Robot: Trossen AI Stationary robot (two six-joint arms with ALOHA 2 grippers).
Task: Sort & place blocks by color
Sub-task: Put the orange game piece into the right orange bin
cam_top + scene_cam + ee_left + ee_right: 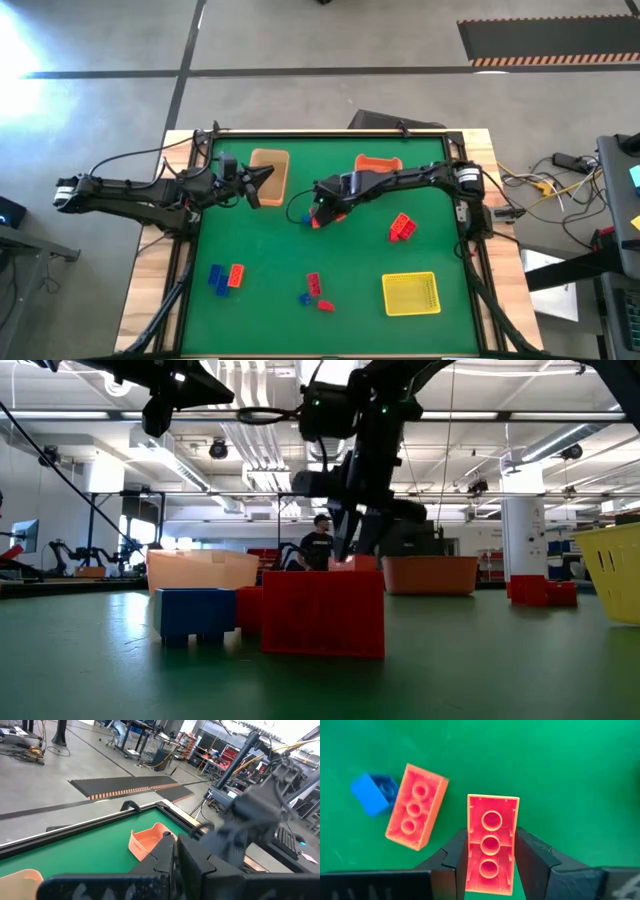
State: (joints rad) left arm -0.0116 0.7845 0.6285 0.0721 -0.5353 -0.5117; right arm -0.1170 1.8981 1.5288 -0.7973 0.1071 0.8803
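High view straight down; low view table-level; both share green table (340, 250).

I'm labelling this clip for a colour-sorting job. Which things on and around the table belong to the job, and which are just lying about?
Part of the job:
- red block gripped by the right gripper
- loose red and blue blocks beside it
- red blocks
- blue and red blocks
- tan bin, orange bin, yellow bin
- left gripper, shut, over the tan bin

Lying about:
- cables off the table
- floor mat
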